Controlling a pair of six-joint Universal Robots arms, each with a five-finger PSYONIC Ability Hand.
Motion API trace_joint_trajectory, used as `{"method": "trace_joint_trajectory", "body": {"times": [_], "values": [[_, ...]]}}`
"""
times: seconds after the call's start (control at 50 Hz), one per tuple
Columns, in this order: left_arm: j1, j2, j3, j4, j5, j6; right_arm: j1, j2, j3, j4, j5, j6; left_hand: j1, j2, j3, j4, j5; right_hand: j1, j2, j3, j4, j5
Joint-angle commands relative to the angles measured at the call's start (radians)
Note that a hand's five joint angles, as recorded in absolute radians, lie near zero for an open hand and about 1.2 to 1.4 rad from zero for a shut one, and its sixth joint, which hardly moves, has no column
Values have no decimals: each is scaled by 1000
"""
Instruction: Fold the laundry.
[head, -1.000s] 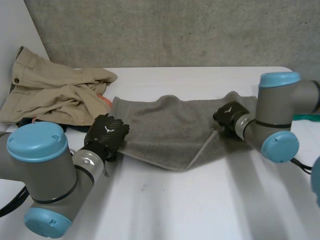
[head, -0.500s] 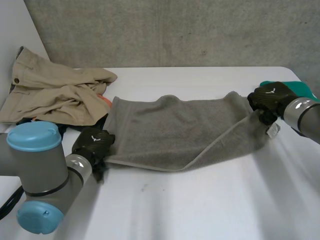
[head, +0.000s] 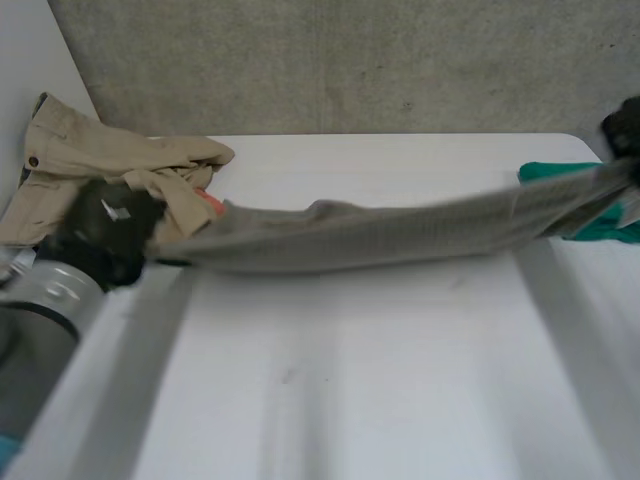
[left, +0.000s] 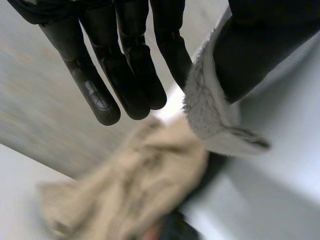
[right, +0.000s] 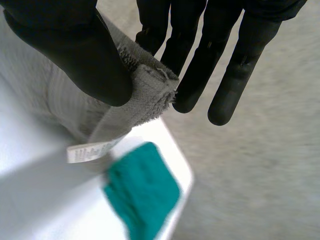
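Grey towel (head: 380, 235) stretched taut above tabletop (head: 350, 380). Left hand (head: 105, 225) fingers (left: 172, 50) pinch one end against thumb, right hand (head: 625, 125) fingers (right: 200, 65) pinch other end. Risk: shallow pinch slips under tension, towel drops onto tabletop.

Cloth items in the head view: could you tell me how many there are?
At least 4: a grey towel stretched across the middle, a beige garment far left, an orange cloth showing from under it, a green cloth far right; others may hide beneath the beige garment.

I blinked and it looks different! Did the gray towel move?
Yes. The gray towel lay slack on the table; now it is stretched long, its right end reaching the green cloth at the table's edge.
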Motion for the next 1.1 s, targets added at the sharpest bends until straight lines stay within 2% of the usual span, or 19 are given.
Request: {"method": "trace_joint_trajectory", "body": {"times": [0.02, 0.08, 0.18, 0.24, 0.32, 0.38, 0.48, 0.54, 0.56, 0.62, 0.64, 0.72, 0.78, 0.88, 0.96, 1.1], "values": [[19, 237, 167, -171, 82, -17, -83, -104, -128, 132, -17, -53, 234, 201, 207, 199, 242, 275, 218, 208, 202, 218], [42, 202, 259, -289, 115, -36, -81, -100, -157, 170, -37, -56, 234, 201, 207, 199, 242, 275, 218, 208, 202, 218], [61, -9, 377, -418, 119, -51, 15, 3, -148, 182, -8, -88, 234, 201, 207, 199, 242, 275, 218, 208, 202, 218], [56, -153, 434, -435, 108, -42, 51, 73, -148, 181, 37, -112, 234, 201, 207, 199, 242, 275, 218, 208, 202, 218], [41, -339, 538, -426, 105, -16, 98, 249, -184, 147, 110, -123, 234, 201, 207, 199, 242, 275, 218, 208, 202, 218], [26, -447, 631, -414, 103, 10, 126, 346, -237, 109, 132, -109, 234, 201, 207, 199, 242, 275, 218, 208, 202, 218], [15, -677, 942, -322, 83, 90, 195, 538, -449, -32, 178, -39, 234, 201, 207, 199, 242, 275, 218, 208, 202, 218], [10, -732, 1090, -261, 68, 96, 210, 593, -574, -153, 210, -7, 234, 201, 207, 199, 242, 275, 218, 208, 202, 218], [7, -746, 1177, -206, 59, 93, 215, 619, -644, -266, 239, 4, 234, 201, 207, 199, 242, 275, 218, 208, 202, 218], [0, -752, 1260, -92, 57, 79, 219, 632, -712, -449, 287, 16, 234, 201, 207, 199, 242, 275, 218, 208, 202, 218], [-2, -736, 1279, -7, 56, 67, 222, 623, -715, -577, 301, 20, 234, 201, 207, 199, 242, 275, 218, 208, 202, 218], [1, -665, 1218, 199, 43, -8, 227, 588, -674, -863, 269, 44, 234, 201, 207, 199, 242, 275, 218, 208, 202, 218], [9, -633, 1163, 270, 43, -60, 224, 563, -633, -930, 249, 64, 234, 201, 207, 199, 242, 275, 218, 208, 202, 218], [26, -604, 1054, 232, 71, -146, 227, 552, -570, -913, 233, 105, 234, 201, 207, 199, 242, 275, 218, 208, 202, 218], [29, -614, 977, 194, 74, -168, 230, 560, -524, -858, 230, 125, 234, 201, 207, 199, 242, 275, 218, 208, 202, 218], [36, -656, 815, 210, 69, -166, 235, 593, -432, -778, 199, 133, 234, 201, 207, 199, 242, 275, 218, 208, 202, 218]]}}
